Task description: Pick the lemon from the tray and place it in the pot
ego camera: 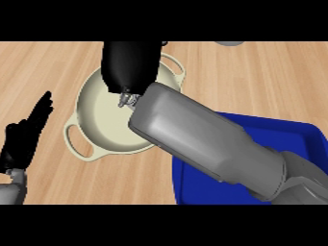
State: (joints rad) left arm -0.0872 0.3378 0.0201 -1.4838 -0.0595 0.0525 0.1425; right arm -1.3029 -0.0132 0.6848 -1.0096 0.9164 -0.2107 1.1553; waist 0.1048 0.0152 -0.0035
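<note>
Light wood-grain counter point(266, 77); glossy cream pot point(99, 120); smooth blue tray point(308, 134); matt black robot hand point(127, 62)

Bright even light, soft sheen along right forearm point(195, 139)

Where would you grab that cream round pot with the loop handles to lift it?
By the cream round pot's lower-left loop handle, coming from the left: it juts free over the wooden counter, while the grey right forearm covers the opposite side.
</note>
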